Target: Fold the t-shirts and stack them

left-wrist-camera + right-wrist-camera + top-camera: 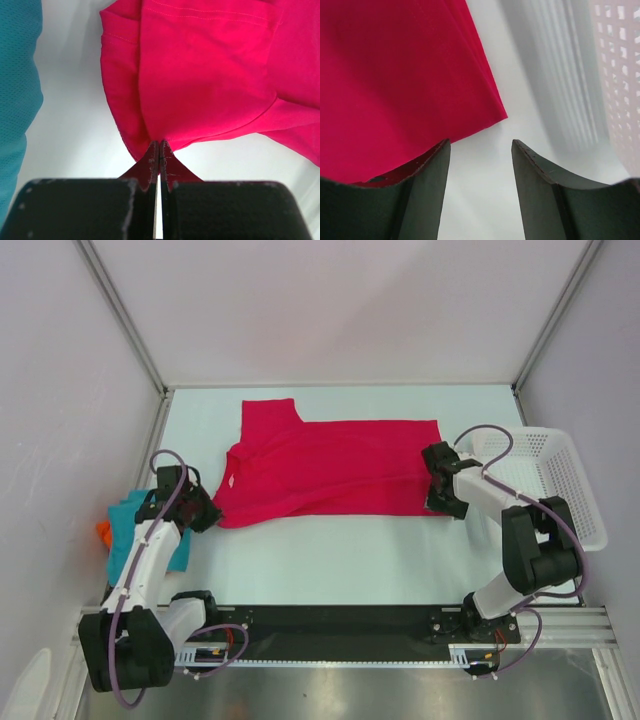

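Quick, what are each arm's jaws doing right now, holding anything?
Left gripper: closed, pinching the edge of the pink t-shirt.
Right gripper: open, holding nothing.

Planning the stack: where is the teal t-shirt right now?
Top view: the teal t-shirt lies on the table at its left edge, beside the left arm.

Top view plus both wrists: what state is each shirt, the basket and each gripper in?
Pink shirt: spread on the table, near-left edge pinched.
Teal shirt: bunched at the table's left edge.
Orange shirt: mostly hidden by the teal one.
Basket: upright, nothing seen inside.
Left gripper: shut on pink shirt.
Right gripper: open, empty, at the pink shirt's right corner.
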Controlling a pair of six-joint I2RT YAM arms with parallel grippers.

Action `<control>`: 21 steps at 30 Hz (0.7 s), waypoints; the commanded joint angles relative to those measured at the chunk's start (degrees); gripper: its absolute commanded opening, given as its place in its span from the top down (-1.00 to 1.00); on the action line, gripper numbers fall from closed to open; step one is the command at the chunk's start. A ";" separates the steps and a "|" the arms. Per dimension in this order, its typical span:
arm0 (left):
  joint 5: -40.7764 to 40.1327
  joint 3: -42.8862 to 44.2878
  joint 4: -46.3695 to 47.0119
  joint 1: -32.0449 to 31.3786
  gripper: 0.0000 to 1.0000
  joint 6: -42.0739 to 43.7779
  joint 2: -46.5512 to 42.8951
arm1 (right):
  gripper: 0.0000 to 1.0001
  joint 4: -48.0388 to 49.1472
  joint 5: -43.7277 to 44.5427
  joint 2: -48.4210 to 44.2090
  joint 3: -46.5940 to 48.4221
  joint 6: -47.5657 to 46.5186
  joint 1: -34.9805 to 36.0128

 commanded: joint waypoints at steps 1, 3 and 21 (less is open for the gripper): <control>1.10 1.39 2.25 0.94 1.00 1.55 0.62 | -0.15 1.31 4.48 0.59 1.96 -1.02 0.07; 1.19 1.12 2.51 0.94 1.00 1.55 0.89 | -0.15 1.22 6.14 0.94 2.31 -1.38 -0.02; 1.45 0.95 3.13 1.47 1.00 2.08 2.03 | -0.10 4.29 6.95 7.36 5.39 -3.48 -1.25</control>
